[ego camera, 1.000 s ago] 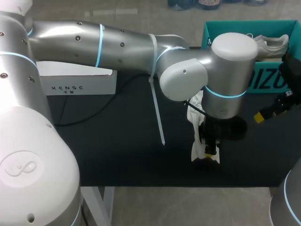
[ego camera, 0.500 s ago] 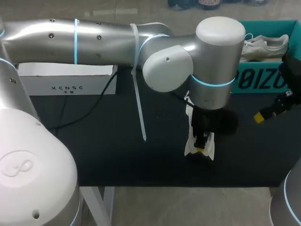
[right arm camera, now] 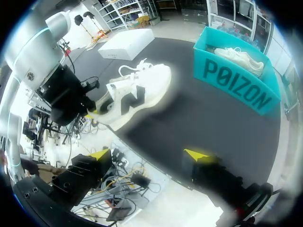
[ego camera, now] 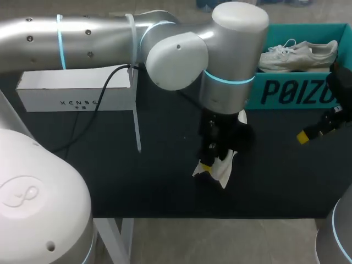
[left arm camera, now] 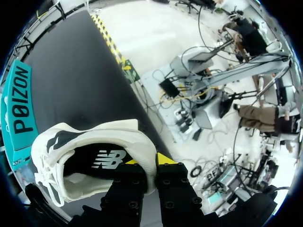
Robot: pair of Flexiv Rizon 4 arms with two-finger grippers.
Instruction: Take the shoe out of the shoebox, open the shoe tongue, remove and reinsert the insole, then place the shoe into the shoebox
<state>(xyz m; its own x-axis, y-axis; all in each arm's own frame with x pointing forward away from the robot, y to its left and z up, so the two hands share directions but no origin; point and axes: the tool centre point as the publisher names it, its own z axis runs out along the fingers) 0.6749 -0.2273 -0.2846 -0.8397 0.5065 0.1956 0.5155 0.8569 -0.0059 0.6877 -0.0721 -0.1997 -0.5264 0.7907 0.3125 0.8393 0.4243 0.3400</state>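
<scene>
My left gripper clamps the white sneaker by its heel near the front edge of the worktop. My right gripper hangs spread apart by the right edge.

Table: black matte top, seen under both arms. The floor past the front edge is marked with yellow-black striped tape, off to the right of the left gripper.

Shoebox: teal, lid off. It is set on the top beyond the left gripper, off to its right, and ahead of the right gripper.

White box: long and flat. It is laid on the top well apart from the left gripper, on its left side.

Cable: black. It is trailed over the top in front of the white box, well clear of both grippers.

Shoe: white, clamped at the heel by the left gripper. Whether it touches the top cannot be told.
</scene>
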